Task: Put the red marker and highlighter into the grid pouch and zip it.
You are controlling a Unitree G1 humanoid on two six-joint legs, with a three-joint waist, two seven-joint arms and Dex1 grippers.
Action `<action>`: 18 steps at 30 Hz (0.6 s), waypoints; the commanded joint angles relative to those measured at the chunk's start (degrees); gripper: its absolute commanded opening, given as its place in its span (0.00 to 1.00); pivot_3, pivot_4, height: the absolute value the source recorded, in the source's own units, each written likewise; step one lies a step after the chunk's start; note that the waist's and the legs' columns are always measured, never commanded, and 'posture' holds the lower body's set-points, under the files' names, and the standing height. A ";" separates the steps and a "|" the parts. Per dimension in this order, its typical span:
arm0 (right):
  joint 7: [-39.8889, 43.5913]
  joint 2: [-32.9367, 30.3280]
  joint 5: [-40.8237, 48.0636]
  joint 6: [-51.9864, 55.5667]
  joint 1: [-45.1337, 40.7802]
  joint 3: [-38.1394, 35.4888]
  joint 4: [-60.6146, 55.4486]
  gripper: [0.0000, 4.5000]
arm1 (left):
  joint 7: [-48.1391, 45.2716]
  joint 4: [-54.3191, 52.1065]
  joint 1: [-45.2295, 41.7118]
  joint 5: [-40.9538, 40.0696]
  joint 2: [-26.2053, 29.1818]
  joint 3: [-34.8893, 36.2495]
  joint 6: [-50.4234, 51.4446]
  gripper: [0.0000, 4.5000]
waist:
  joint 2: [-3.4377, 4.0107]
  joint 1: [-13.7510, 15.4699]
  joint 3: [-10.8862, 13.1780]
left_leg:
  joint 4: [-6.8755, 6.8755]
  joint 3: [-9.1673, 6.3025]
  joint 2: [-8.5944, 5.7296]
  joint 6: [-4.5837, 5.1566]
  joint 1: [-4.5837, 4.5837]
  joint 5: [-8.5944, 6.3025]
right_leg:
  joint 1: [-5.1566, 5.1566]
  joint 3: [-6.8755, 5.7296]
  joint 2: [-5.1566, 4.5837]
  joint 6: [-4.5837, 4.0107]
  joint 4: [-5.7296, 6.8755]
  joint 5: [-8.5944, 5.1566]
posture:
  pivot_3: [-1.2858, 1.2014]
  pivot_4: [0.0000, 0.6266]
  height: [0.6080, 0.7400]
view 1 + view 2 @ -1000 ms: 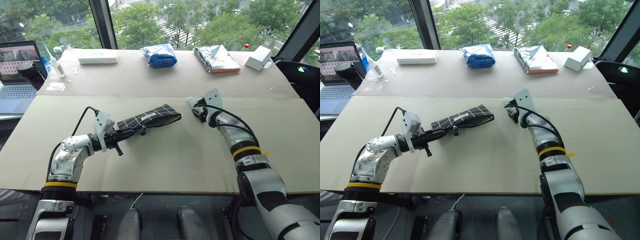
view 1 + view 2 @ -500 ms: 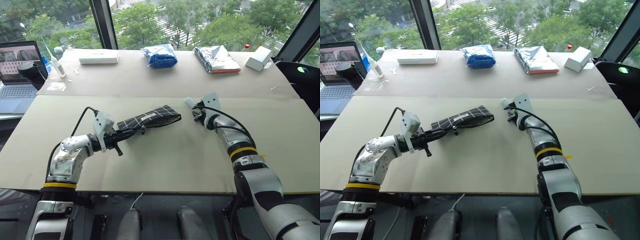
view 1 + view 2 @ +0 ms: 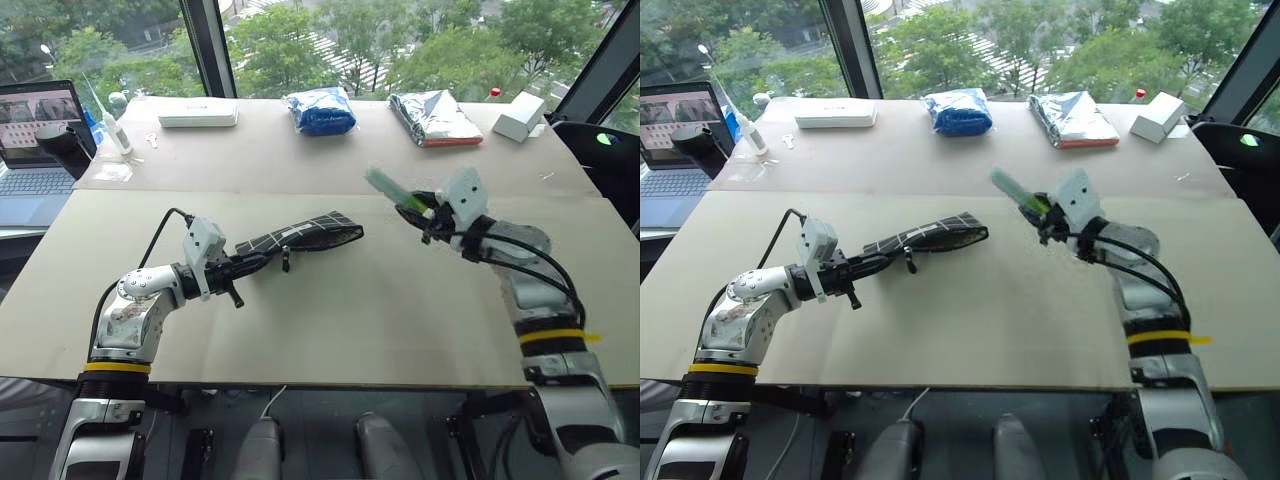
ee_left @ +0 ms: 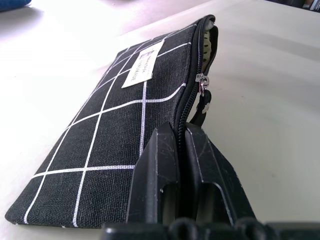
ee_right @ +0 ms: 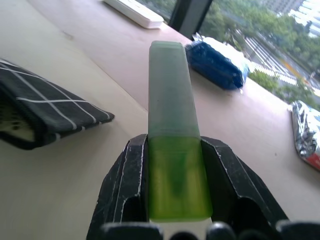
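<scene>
- My left hand (image 4: 181,165) is clenched on the near end of the pouch (image 3: 300,234), pinching the fabric at the zipper edge. I judge this holds the far end raised off the worktop (image 3: 340,320), with its mouth gaping toward my right hand.
- My right hand (image 5: 174,175) grasps the highlighter (image 5: 172,135) by its green cap, pale body pointing out ahead of the fingers (image 5: 227,172), above the worktop.
- The pouch's open mouth lies ahead of the right hand and well apart from it, with the zipper pull (image 4: 202,100) hanging partway along the zipper, so the way in looks free.
- I cannot see the red marker; it may already be inside.
- Next I need to line the highlighter's body up with that mouth.
</scene>
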 commanded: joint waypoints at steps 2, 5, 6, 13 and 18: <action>7.45 -4.71 6.86 8.06 4.10 -1.47 -11.53 0.24 | -0.59 -0.90 -0.60 -0.68 0.33 0.52 -0.37 0.00 | 0.00 0.00 0.00 | 0.01 0.01 0.00 0.00 -0.01 0.00 | -0.01 0.01 0.00 0.00 0.01 0.00 | 0.52 0.24 1.00; 8.89 -6.07 8.74 11.11 5.67 -1.72 -15.07 0.24 | -0.83 -0.47 -0.73 -0.52 0.11 0.26 -0.66 0.00 | 0.00 -0.16 0.00 | 0.00 0.01 0.01 0.00 0.00 0.00 | -0.03 0.02 0.01 0.00 0.01 0.00 | 0.52 0.24 1.00; 8.85 -6.24 7.97 10.99 5.89 -0.99 -15.30 0.24 | -0.91 -0.37 -0.75 -0.47 0.02 0.15 -0.76 0.00 | -0.01 -0.14 0.00 | 0.00 0.01 0.03 0.00 0.01 0.00 | -0.02 0.02 0.03 0.00 0.01 0.00 | 0.52 0.24 1.00; 7.26 -4.62 2.66 8.05 5.06 3.14 -13.66 0.24 | -1.29 0.27 -1.32 -0.25 -0.32 -0.26 -1.02 0.00 | -0.02 0.13 0.01 | 0.03 0.02 0.00 0.00 -0.01 0.00 | -0.02 0.02 0.01 0.01 0.00 -0.01 | 0.52 0.24 1.00; 7.97 -4.31 1.15 6.84 4.93 4.85 -13.34 0.24 | -1.35 0.10 -1.10 -0.21 -0.53 -0.53 -1.10 0.00 | -0.02 0.31 0.01 | 0.04 0.02 0.00 0.00 -0.01 0.00 | -0.02 0.02 0.00 0.01 0.00 -0.01 | 0.52 0.24 1.00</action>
